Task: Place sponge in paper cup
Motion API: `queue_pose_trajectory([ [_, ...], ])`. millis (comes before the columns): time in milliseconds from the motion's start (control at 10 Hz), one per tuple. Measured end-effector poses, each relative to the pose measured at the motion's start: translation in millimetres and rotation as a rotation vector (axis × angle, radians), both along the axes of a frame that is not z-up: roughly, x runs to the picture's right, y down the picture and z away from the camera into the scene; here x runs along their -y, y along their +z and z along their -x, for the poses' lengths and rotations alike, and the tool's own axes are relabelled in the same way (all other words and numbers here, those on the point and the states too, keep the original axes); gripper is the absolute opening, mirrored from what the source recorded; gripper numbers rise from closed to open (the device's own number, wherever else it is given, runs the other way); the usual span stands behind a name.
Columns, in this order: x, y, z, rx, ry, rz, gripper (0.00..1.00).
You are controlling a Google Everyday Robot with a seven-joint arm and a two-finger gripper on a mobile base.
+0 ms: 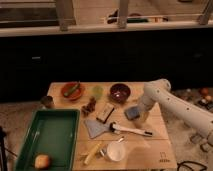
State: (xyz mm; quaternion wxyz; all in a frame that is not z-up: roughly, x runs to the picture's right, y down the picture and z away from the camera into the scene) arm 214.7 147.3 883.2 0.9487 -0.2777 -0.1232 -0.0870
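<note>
The sponge [131, 112], a small blue-grey block, is at the right middle of the wooden table [160, 150], right at the tip of my gripper [138, 114]. The white arm reaches in from the right and bends down onto it. Whether the sponge rests on the table or is lifted cannot be told. The paper cup [116, 151], short and white, stands upright near the front edge, well in front of the sponge and a little to its left.
A white-handled brush [129, 130] and a flat grey sheet [96, 128] lie between sponge and cup. A banana [92, 153] lies left of the cup. A dark red bowl [120, 92], green cup [97, 91], orange plate [73, 90], metal cup [47, 101] and green tray [47, 135] are also there.
</note>
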Motion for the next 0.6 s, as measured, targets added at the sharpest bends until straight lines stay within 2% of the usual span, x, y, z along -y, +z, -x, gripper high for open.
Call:
queue_pose_trajectory([
  [200, -2.8, 5.3, 2.0, 0.025, -0.024, 0.023, 0.79],
  [300, -3.5, 7.0, 2.4, 0.034, -0.032, 0.029, 0.73],
  [600, -7.0, 11.1, 3.5, 0.057, -0.04, 0.044, 0.43],
])
